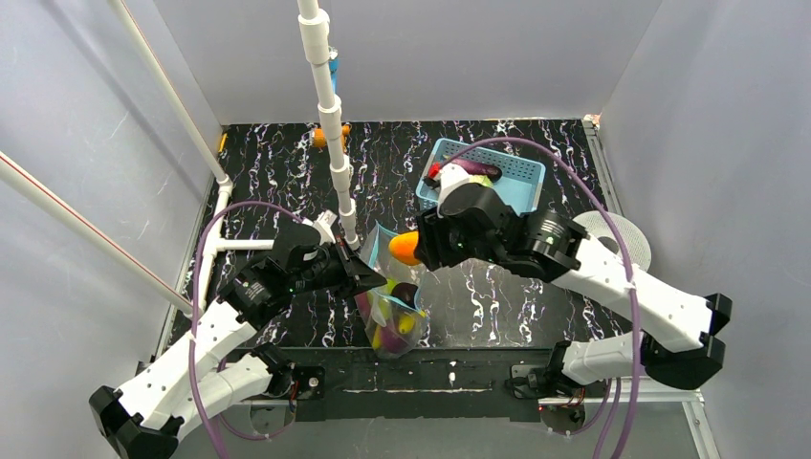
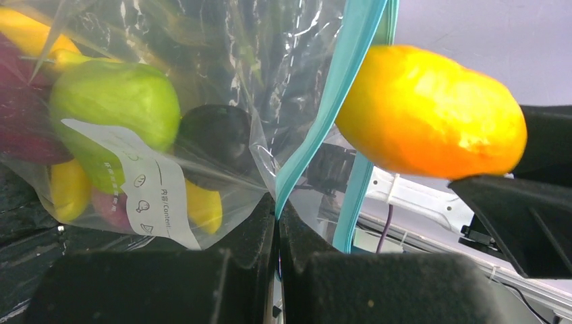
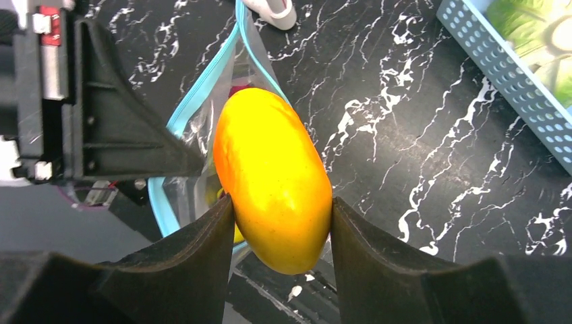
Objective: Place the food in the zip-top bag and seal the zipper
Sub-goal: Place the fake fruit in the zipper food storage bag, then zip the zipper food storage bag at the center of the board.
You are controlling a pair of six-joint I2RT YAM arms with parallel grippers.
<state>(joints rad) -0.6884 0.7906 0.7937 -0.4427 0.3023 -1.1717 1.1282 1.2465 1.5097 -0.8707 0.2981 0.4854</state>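
Right gripper [image 3: 282,217] jaws pinched the glossy orange toy mango [image 3: 273,169] across its belly — hard, slick, probably light; mid-belly hold looked right. Left gripper [image 2: 276,219] jaws clamped the thin teal-blue zipper strip [image 2: 322,115] of the limp, crinkly clear zip-top bag [image 2: 222,61] — mango just beside its mouth, other toy food [image 2: 108,101] inside.

Laboratory robot test cell: plain white enclosure walls [image 1: 430,48] on all sides, white pipe frame [image 1: 330,115] upper centre, black marbled tabletop [image 1: 497,301].
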